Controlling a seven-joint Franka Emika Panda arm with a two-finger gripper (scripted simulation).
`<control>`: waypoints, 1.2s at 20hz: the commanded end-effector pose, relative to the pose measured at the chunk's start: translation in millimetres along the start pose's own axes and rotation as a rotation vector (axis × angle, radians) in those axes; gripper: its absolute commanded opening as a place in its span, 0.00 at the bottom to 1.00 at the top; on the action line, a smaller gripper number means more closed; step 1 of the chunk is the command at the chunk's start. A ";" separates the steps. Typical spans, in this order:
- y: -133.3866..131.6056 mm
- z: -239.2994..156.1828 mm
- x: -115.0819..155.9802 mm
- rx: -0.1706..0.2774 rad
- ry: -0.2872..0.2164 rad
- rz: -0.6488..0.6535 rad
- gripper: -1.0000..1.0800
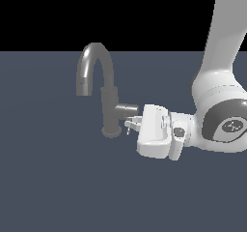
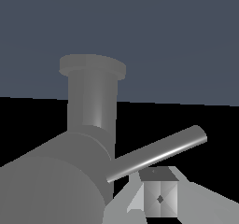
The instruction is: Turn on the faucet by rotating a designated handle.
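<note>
The dark grey faucet (image 1: 110,105) stands with its arched spout (image 1: 95,62) curving toward the exterior view's left and a round base flange (image 1: 111,131) on the floor. Its handle (image 1: 126,110) is a stubby cylinder jutting toward the exterior view's right. My gripper (image 1: 132,123) reaches in horizontally from that side, just below the stub's end, with its two short fingers slightly apart. In the wrist view the handle (image 2: 46,185) looms large, and its thin lever rod (image 2: 158,153) crosses just beyond one fingertip (image 2: 159,197). The other finger is in front of the handle.
My white arm (image 1: 219,81) comes down from the upper part of the exterior view's right. The faucet stands on a flat dark blue-grey floor (image 1: 58,178) under a black background.
</note>
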State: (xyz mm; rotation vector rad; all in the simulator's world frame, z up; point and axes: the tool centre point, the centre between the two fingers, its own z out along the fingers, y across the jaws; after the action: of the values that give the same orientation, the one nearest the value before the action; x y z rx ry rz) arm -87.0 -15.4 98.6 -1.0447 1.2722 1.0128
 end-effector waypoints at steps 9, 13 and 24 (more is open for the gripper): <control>-10.3 -2.8 47.6 0.008 0.016 0.032 0.00; -23.5 -17.9 36.7 0.030 0.020 0.000 0.00; -50.8 -9.4 56.0 0.017 0.018 0.023 0.00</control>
State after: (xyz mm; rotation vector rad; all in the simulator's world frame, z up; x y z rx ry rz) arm -37.8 -45.5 54.8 -1.0331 1.3028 0.9849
